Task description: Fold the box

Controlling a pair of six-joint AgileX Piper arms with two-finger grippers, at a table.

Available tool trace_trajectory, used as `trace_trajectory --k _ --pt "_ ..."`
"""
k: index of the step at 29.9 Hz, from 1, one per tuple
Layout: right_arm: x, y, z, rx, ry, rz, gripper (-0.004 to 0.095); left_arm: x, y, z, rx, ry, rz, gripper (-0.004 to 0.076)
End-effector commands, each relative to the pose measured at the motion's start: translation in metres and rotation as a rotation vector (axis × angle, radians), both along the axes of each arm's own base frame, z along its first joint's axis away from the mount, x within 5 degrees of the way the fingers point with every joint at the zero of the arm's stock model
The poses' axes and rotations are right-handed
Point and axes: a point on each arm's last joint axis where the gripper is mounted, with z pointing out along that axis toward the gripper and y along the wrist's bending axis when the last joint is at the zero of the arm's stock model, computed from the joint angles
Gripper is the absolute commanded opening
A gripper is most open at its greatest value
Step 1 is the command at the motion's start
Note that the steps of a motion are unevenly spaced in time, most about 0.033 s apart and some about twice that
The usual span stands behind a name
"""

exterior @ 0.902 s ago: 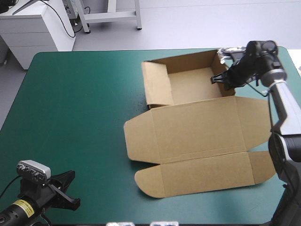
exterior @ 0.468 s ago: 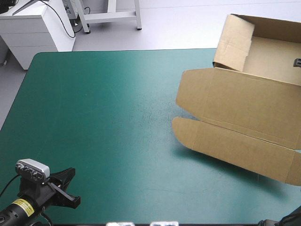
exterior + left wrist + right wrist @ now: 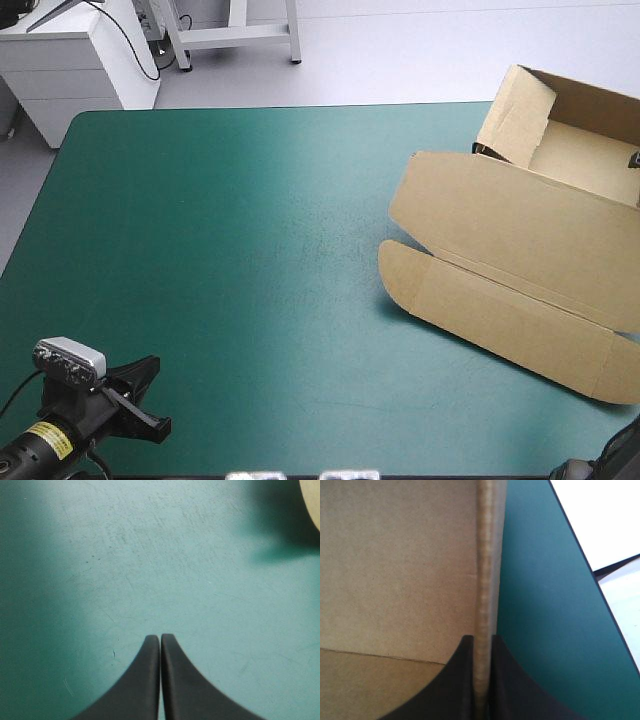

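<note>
The table's teal-green cover (image 3: pixel 220 250) is seen bare over its left and middle parts. The brown cardboard box (image 3: pixel 510 240), a cut sheet with raised walls forming an open tray, is placed at the right edge. Its tray is tilted over the far right corner, and its flat lid and round-cornered front flap are spread toward the near edge. A shadow is cast on the cover beside the flap.

The left gripper (image 3: pixel 160 637) is held over the near left corner, well apart from the box, its black fingers pressed together on nothing.

The right gripper (image 3: pixel 479 639) is clamped on one upright wall of the box, the board's edge being pinched between the fingers.
</note>
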Motion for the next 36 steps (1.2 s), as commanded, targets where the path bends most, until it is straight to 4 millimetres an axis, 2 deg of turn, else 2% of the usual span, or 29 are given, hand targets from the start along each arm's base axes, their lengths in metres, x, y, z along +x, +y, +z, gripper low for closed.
trace_trajectory --k 1,5,9,12,16,19,21,23,25,28,30,33,36 --pt "-0.001 0.000 0.011 0.003 -0.038 0.011 0.0037 0.003 -0.002 0.012 -0.038 -0.070 -0.004 -0.0008" --pt "0.002 -0.002 0.004 0.016 -0.027 0.015 0.0205 0.003 -0.002 0.012 -0.038 -0.070 -0.004 -0.0008" --pt "0.003 -0.003 0.005 0.001 -0.042 0.012 0.0474 0.002 -0.002 0.012 -0.047 -0.065 -0.005 -0.0008" --pt "0.003 -0.003 0.005 0.001 -0.042 0.012 0.0585 0.002 -0.002 0.012 -0.047 -0.065 -0.005 -0.0008" --pt "0.002 -0.004 0.012 -0.023 -0.036 0.015 0.0599 0.002 -0.002 0.012 -0.047 -0.065 -0.005 -0.0008" --pt "0.000 -0.003 0.036 -0.054 -0.104 -0.006 0.0599 0.002 -0.002 0.012 -0.047 -0.065 -0.005 -0.0008" --pt "-0.006 0.003 0.060 -0.072 -0.172 -0.010 0.0598 0.002 -0.002 0.012 -0.047 -0.065 -0.005 -0.0008" --pt "-0.015 0.014 0.084 -0.066 -0.246 0.000 0.0579 0.002 -0.002 0.012 -0.047 -0.065 -0.005 -0.0008" --pt "-0.022 0.028 0.103 -0.010 -0.334 0.027 0.0502 0.002 -0.002 0.012 -0.047 -0.065 -0.005 -0.0008" --pt "-0.029 0.053 0.126 0.063 -0.457 0.144 0.0226 0.003 -0.002 0.012 -0.042 -0.068 -0.004 -0.0008" --pt "-0.030 0.071 0.135 0.071 -0.497 0.222 -0.0025 0.003 -0.002 0.012 -0.043 -0.069 -0.004 -0.0008" --pt "-0.031 0.097 0.137 0.055 -0.476 0.281 0.0000 0.003 -0.002 0.012 -0.043 -0.069 -0.004 -0.0008" --pt "-0.033 0.132 0.132 0.055 -0.435 0.371 0.0000 0.002 -0.002 0.012 -0.047 -0.065 -0.005 -0.0008"
